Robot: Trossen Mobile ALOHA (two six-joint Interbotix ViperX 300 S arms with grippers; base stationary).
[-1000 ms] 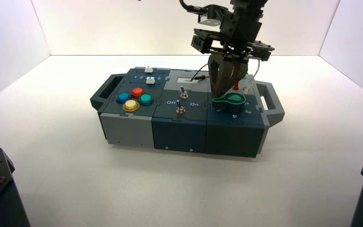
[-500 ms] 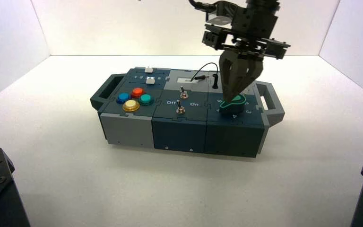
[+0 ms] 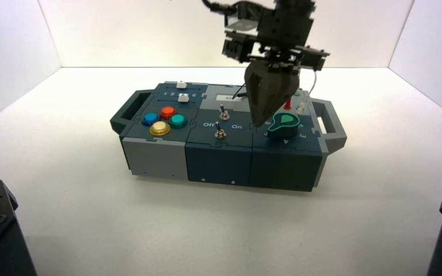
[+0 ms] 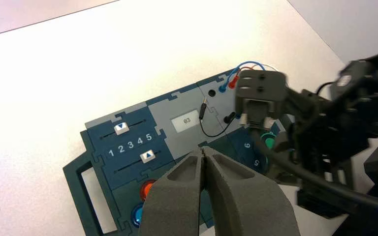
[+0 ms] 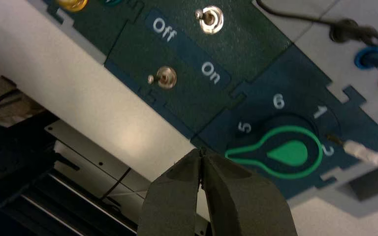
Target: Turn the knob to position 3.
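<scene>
Pincer (image 3: 257, 125) shut; green knob (image 3: 284, 124) near 5

1. "1 2 3 4 5": blue panel (image 4: 109, 141), between white sliders (image 4: 121, 128) bearing blue triangles.
2. "03": display (image 4: 185, 121).
3. "Off", "On": strip (image 5: 189, 50) by toggle switches (image 5: 166, 77).
4. "5", "6", "1", "2": around green knob (image 5: 289, 153).

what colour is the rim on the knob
Green, lighter than the dark body beneath; the right wrist view shows the knob best.
</scene>
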